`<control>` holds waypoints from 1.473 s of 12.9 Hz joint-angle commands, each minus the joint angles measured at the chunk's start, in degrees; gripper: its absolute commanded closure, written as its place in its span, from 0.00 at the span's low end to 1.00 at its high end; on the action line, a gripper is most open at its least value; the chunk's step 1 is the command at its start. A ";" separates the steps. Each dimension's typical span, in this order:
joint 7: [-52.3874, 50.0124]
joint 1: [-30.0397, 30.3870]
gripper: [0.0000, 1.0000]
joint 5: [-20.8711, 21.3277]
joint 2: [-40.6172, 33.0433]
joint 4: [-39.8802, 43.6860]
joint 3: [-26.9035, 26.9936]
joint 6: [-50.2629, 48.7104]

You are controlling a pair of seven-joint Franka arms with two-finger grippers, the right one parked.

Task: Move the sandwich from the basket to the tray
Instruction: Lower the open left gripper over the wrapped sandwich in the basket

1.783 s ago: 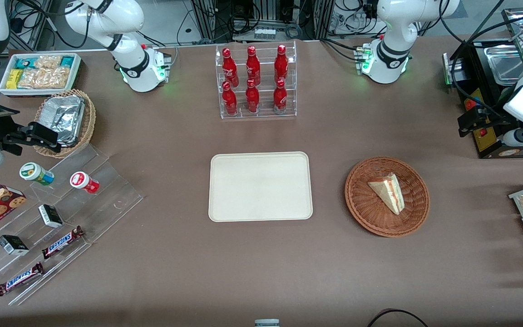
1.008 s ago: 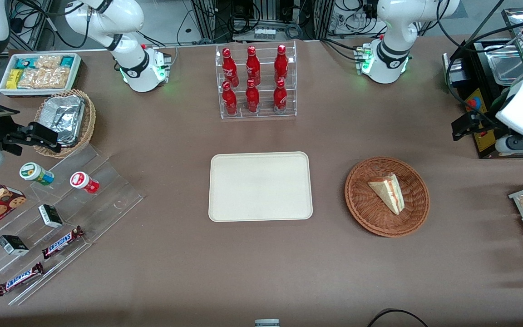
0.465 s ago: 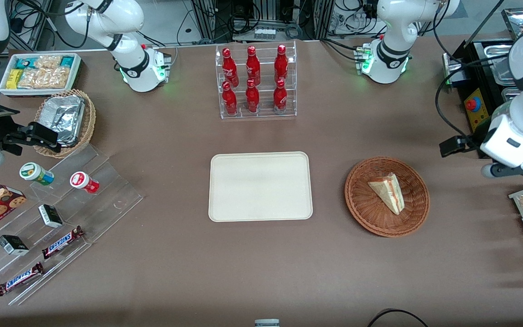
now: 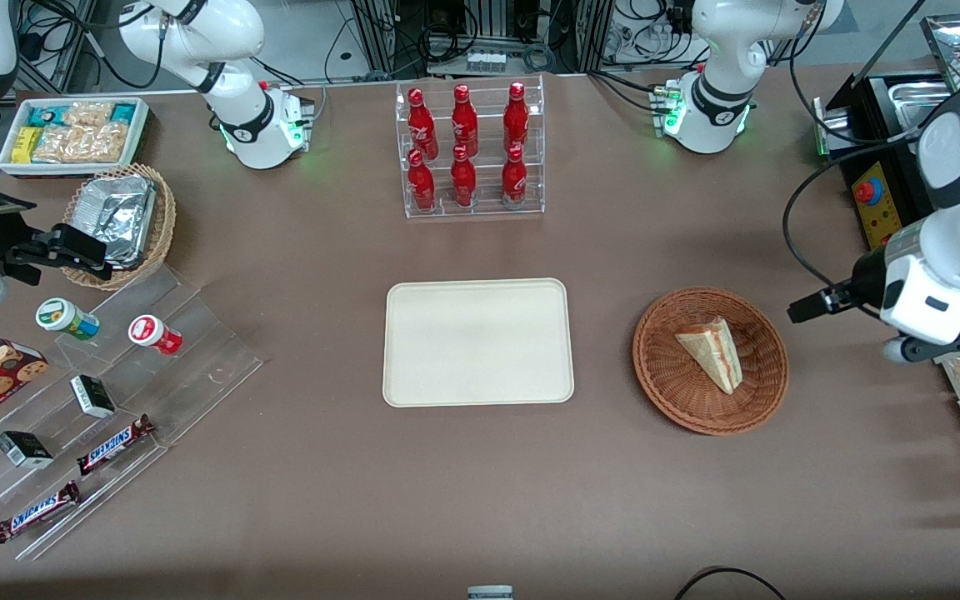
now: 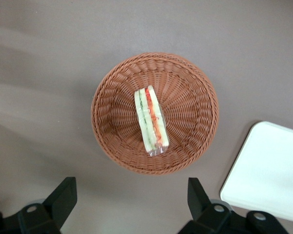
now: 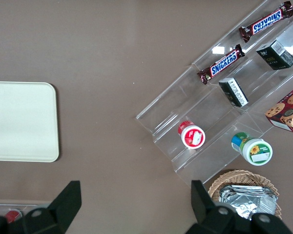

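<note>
Your claw hangs above the worktop beside the basket, toward the working arm's end, fingers spread wide and holding nothing. The sandwich lies in the basket's middle: a pale bread wedge showing red-orange and green layers, apparently film-wrapped. Expect it light, soft and easily crushed; pinch gently across the flat bread faces near its thick end. The tray waits mid-worktop.
</note>
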 commanded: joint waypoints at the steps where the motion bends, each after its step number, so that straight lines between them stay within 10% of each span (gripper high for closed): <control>1: -3.80 -0.38 0.00 2.19 0.13 -3.03 -0.09 3.43; 19: -20.24 -5.22 0.00 9.58 8.39 -22.18 -0.26 32.08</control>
